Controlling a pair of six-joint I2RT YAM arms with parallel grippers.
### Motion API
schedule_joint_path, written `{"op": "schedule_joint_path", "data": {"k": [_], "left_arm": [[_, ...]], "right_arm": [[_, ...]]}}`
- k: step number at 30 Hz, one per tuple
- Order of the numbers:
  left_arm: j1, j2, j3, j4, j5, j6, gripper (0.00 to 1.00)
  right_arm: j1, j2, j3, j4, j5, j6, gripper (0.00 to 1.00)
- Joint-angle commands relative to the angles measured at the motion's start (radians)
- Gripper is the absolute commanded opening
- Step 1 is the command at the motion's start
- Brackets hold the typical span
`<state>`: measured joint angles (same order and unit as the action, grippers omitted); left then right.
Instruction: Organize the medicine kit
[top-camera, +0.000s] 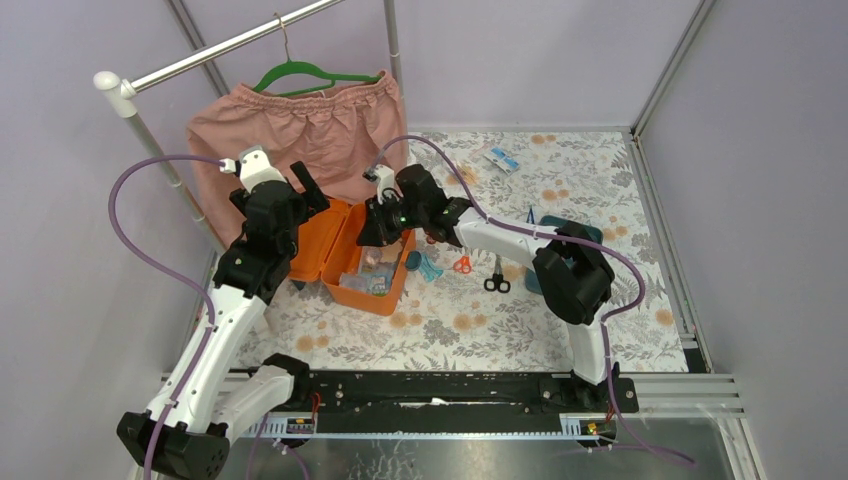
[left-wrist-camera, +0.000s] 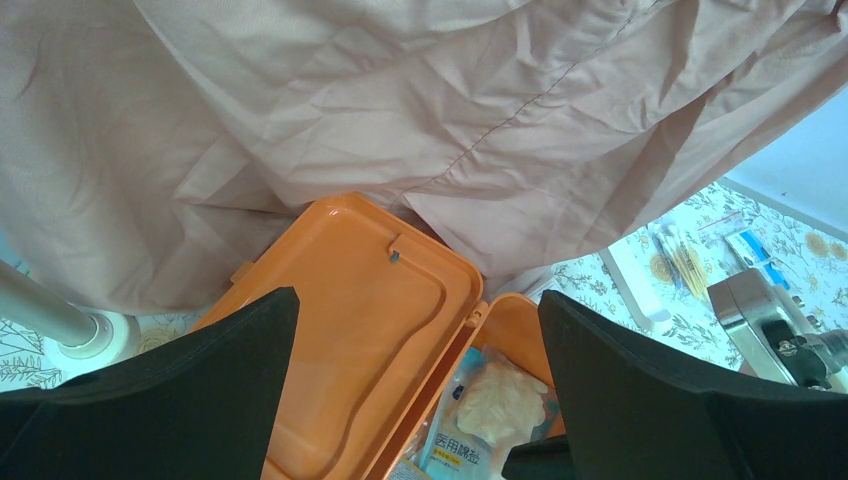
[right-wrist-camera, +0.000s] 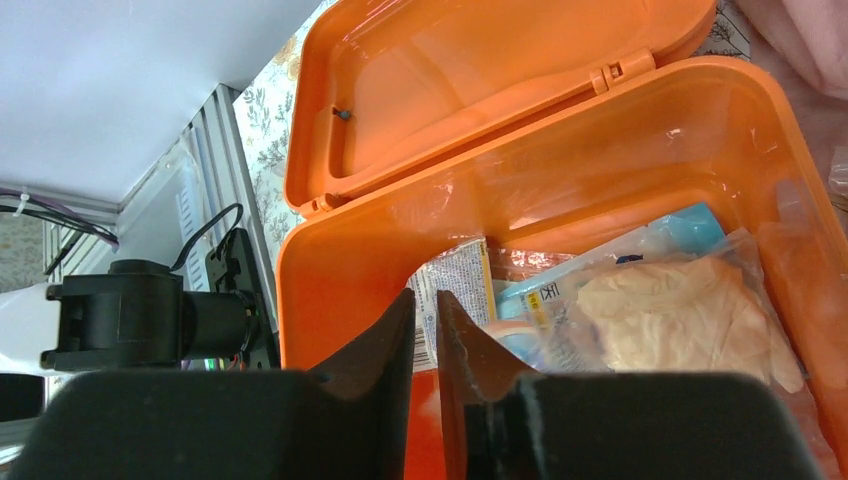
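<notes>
The orange medicine kit box (top-camera: 372, 268) stands open at the table's left, its lid (top-camera: 320, 240) laid back to the left. Inside lie a packet of pale gloves (right-wrist-camera: 690, 310) and other sachets (right-wrist-camera: 455, 285). My left gripper (top-camera: 310, 190) is open and empty, hovering over the lid (left-wrist-camera: 350, 330) and hinge. My right gripper (top-camera: 378, 232) is over the box, its jaws almost together with nothing between them (right-wrist-camera: 425, 305). The dark teal insert tray (top-camera: 592, 232) lies to the right, mostly hidden under my right arm.
Pink shorts (top-camera: 300, 140) hang on a green hanger from a rack just behind the box. Red-handled scissors (top-camera: 462, 264), black scissors (top-camera: 496, 283), a blue-teal item (top-camera: 425, 266), blue tweezers (top-camera: 531, 214) and packets (top-camera: 503, 160) lie on the floral cloth.
</notes>
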<state>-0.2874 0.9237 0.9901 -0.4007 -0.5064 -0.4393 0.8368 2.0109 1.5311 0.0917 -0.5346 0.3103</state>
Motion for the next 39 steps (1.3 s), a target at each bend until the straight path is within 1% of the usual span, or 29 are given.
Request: {"op": "schedule_joint_path", "data": {"k": [1,7,11,16,19,21,24,28,30,32,36,39], "left_arm": [[-0.005,0.0,-0.001,0.007,-0.028,-0.009,0.99],[-0.005,0.0,-0.001,0.007,-0.027,-0.009,0.99],[-0.004,-0.001,-0.001,0.007,-0.028,-0.008,0.99],[-0.005,-0.001,-0.001,0.007,-0.026,-0.009,0.99],[-0.005,-0.002,-0.002,0.007,-0.026,-0.009,0.99],[-0.004,-0.002,-0.002,0.007,-0.026,-0.008,0.99],[-0.006,-0.002,-0.002,0.007,-0.023,-0.009,0.99],[-0.005,0.0,-0.002,0.008,-0.019,-0.009,0.99],[-0.005,0.0,-0.002,0.01,-0.015,-0.009,0.99],[-0.004,0.0,-0.004,0.013,-0.009,-0.009,0.99],[-0.003,0.002,-0.004,0.017,0.0,-0.009,0.99],[0.0,-0.003,-0.005,0.019,0.004,-0.009,0.99]], "right_arm": [[-0.001,-0.024,0.042,0.016,-0.003,-0.016,0.23],[-0.001,-0.041,0.045,0.005,0.0,-0.025,0.26],[-0.008,-0.1,0.023,-0.004,0.056,-0.045,0.27],[-0.055,-0.175,-0.03,0.039,0.012,-0.01,0.27],[-0.11,-0.235,-0.09,0.079,-0.002,0.017,0.27],[-0.169,-0.271,-0.119,0.075,0.018,0.021,0.27],[-0.251,-0.313,-0.155,0.049,0.085,0.02,0.29],[-0.335,-0.333,-0.162,-0.025,0.228,-0.034,0.29],[-0.372,-0.309,-0.129,-0.075,0.254,-0.083,0.3],[-0.405,-0.258,-0.061,-0.175,0.272,-0.14,0.33],[-0.47,-0.094,0.141,-0.382,0.299,-0.211,0.36],[-0.491,0.029,0.302,-0.494,0.364,-0.282,0.37]]}}
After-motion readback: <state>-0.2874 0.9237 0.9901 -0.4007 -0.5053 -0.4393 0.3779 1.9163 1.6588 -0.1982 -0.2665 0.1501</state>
